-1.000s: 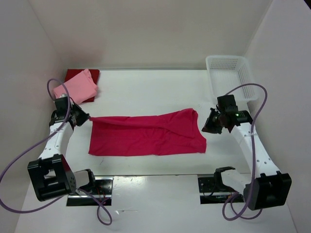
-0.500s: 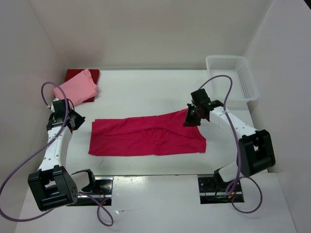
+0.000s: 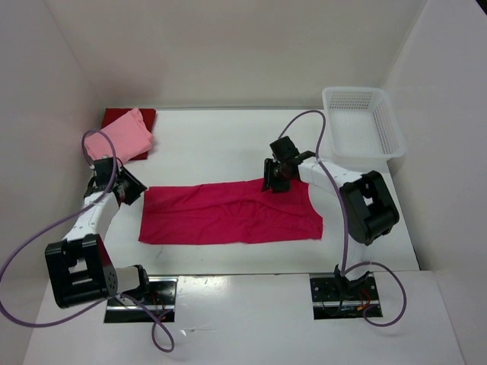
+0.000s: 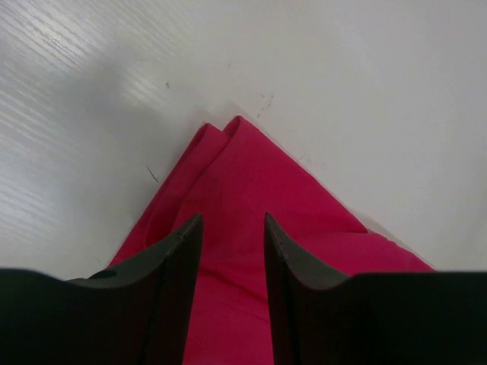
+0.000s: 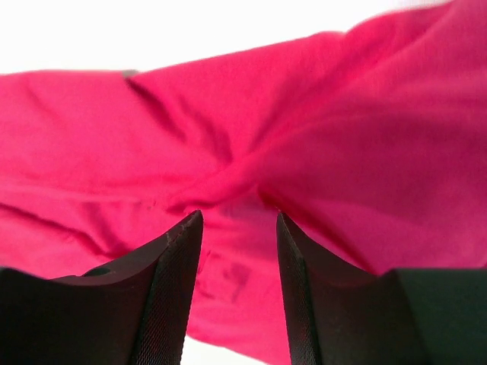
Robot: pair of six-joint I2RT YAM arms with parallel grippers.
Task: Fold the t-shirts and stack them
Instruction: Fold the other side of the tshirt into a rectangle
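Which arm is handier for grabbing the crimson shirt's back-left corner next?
Left, probably: the left hand hovers open over that corner of the crimson shirt, while the right hand is farther along the shirt's back edge.

1. I had the bright magenta-crimson t-shirt [image 3: 228, 213] in front of me, spread flat as a long band running left to right across the middle of the table [image 3: 228, 144]. Its near edge lay straight. Its far-right part was rumpled into soft creases, and its far-left corner came to a doubled point, two layers lying on the surface.
2. The light pink t-shirt [image 3: 118, 138] sat folded into a compact pad by the far-left corner, turned at an angle, resting on top of another shirt.
3. The dark red t-shirt [image 3: 141, 116] lay folded flat beneath it, showing along the far and right sides.
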